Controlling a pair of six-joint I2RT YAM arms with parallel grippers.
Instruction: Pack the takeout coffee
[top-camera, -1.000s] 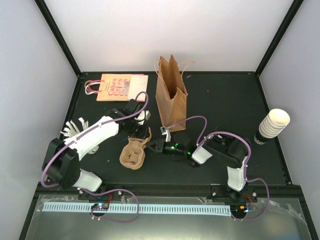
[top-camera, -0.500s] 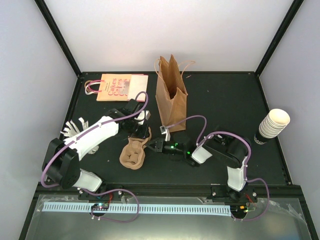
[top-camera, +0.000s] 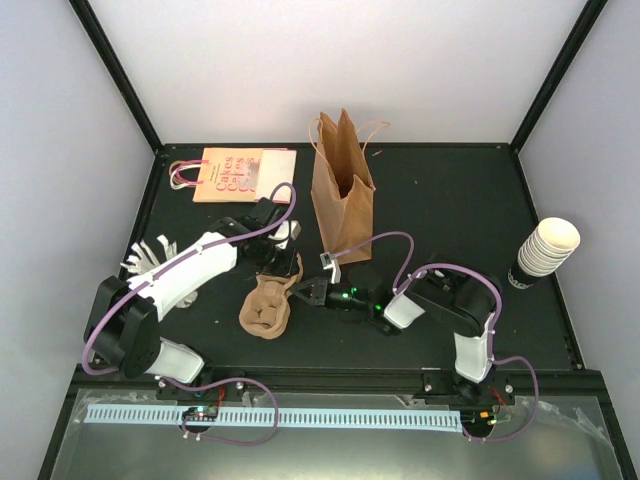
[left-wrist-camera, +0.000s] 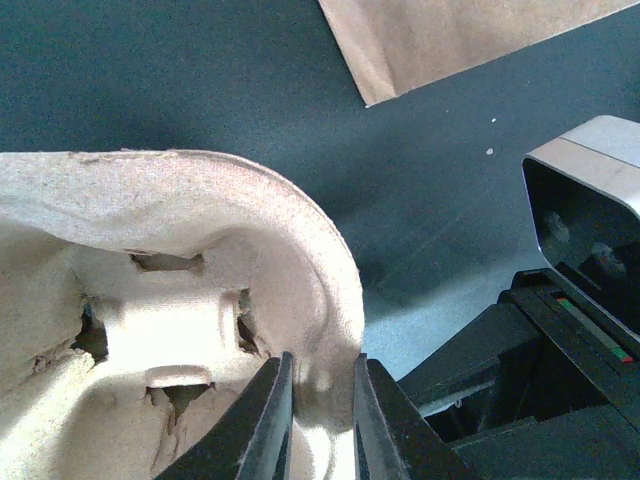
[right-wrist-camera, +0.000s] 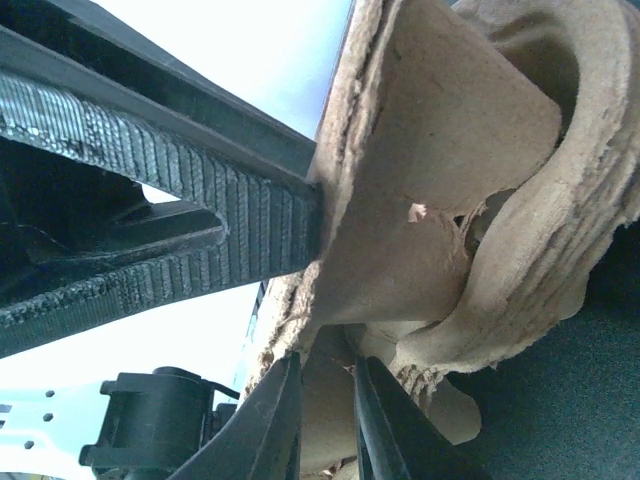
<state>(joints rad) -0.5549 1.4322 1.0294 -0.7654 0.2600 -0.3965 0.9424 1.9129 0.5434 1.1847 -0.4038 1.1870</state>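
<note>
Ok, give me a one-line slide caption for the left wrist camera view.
Left gripper pinching the rim of a moulded pulp cup tray, brown paper bag beyond on the dark table.

Bright, even light, soft shadows; pulp tray (right-wrist-camera: 450, 150) perhaps slightly blurred against glare.

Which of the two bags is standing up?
The plain brown paper bag in the middle stands upright, top open. The peach bag with pink lettering lies flat at the back left.

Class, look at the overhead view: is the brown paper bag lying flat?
No, the brown paper bag stands upright with its mouth open.
</note>
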